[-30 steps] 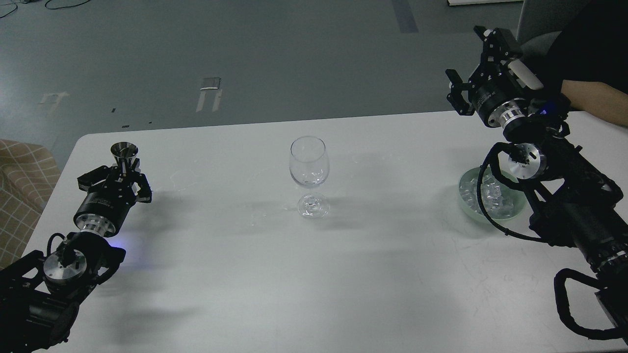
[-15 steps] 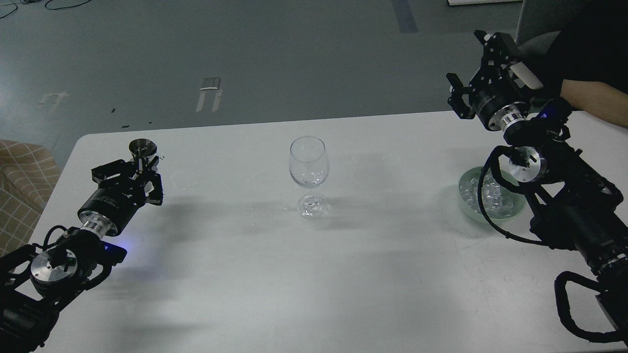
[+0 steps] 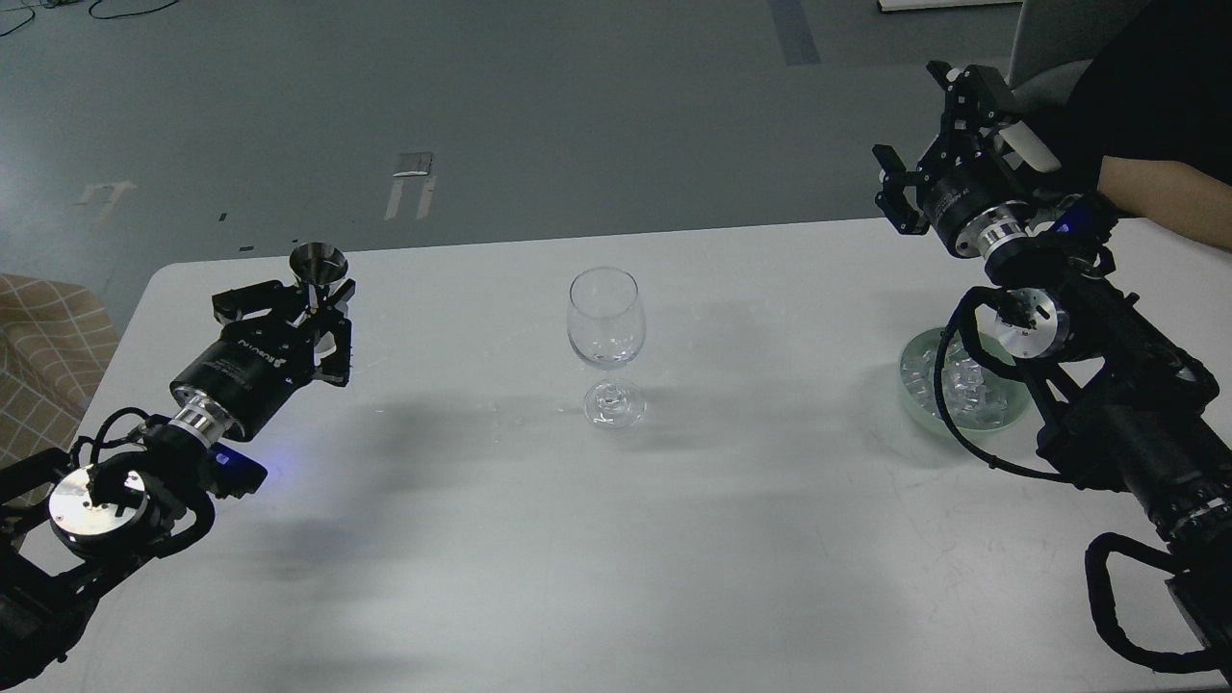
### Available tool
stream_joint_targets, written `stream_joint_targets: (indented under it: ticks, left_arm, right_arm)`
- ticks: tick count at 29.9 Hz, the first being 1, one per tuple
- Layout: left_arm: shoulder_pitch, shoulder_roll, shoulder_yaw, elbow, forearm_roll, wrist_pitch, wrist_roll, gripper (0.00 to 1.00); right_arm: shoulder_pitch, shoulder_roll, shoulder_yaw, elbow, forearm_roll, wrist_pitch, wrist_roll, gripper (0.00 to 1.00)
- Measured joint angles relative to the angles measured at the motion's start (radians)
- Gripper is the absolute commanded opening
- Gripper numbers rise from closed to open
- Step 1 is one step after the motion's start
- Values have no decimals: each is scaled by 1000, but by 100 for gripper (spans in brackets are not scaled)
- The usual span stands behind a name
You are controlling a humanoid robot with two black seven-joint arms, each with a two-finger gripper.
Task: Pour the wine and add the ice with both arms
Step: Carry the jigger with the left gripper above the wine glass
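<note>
Well to the right of our left gripper (image 3: 313, 303), closed on an upright metal jigger (image 3: 319, 265) for pouring, stands the wine glass (image 3: 604, 342); our right gripper (image 3: 929, 144), fingers spread, holds nothing above the ice (image 3: 962, 380).

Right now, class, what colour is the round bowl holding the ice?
Pale green bowl, shown in the head view.

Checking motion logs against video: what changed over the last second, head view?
The left tool, shut on the small metal cup, carried it right and slightly away from the robot, toward the wine glass. The cup stays upright; no stream is visible. The right tool barely shifted and remains open above the table's far right. The glass and the bowl of ice did not move.
</note>
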Motion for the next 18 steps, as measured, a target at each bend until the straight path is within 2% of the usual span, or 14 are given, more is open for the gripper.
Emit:
stream_joint_targets:
  ticks: [18]
  left_arm:
    - [-224,-37,241,-24,0,0,1,0]
  right_arm:
    - [-8,-4,0,2,1,0,-1,100]
